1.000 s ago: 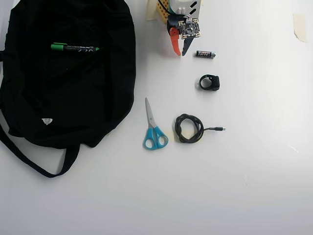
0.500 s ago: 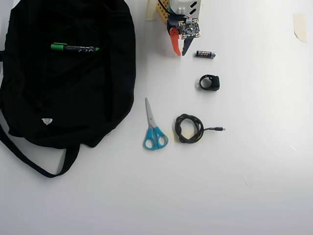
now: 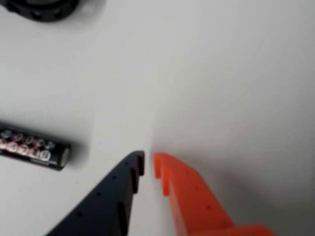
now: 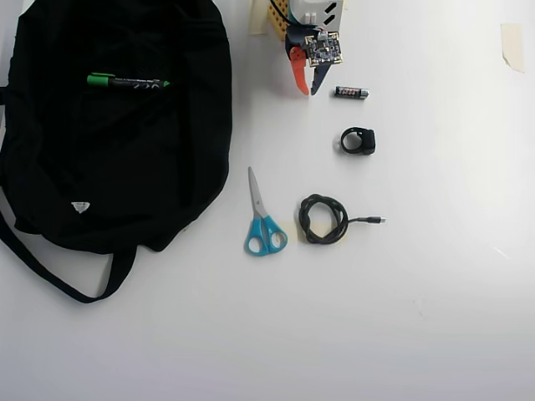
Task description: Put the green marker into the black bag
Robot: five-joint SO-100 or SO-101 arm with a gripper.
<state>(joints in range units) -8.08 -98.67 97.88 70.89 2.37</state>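
Note:
The green marker (image 4: 127,82) lies flat on the upper part of the black bag (image 4: 125,167) at the left of the overhead view, its green cap pointing left. Whether it rests on the fabric or inside an opening cannot be told. My gripper (image 4: 308,92) hangs over the bare table to the right of the bag, well apart from the marker. In the wrist view the gripper (image 3: 148,162) has its black and orange jaws nearly together with nothing between them. Neither marker nor bag shows in the wrist view.
A small battery (image 4: 352,93) lies just right of the gripper, at the left in the wrist view (image 3: 32,150). Below it sit a black ring-shaped piece (image 4: 359,140), a coiled black cable (image 4: 324,219) and blue-handled scissors (image 4: 263,221). The bag's strap (image 4: 50,271) loops at lower left.

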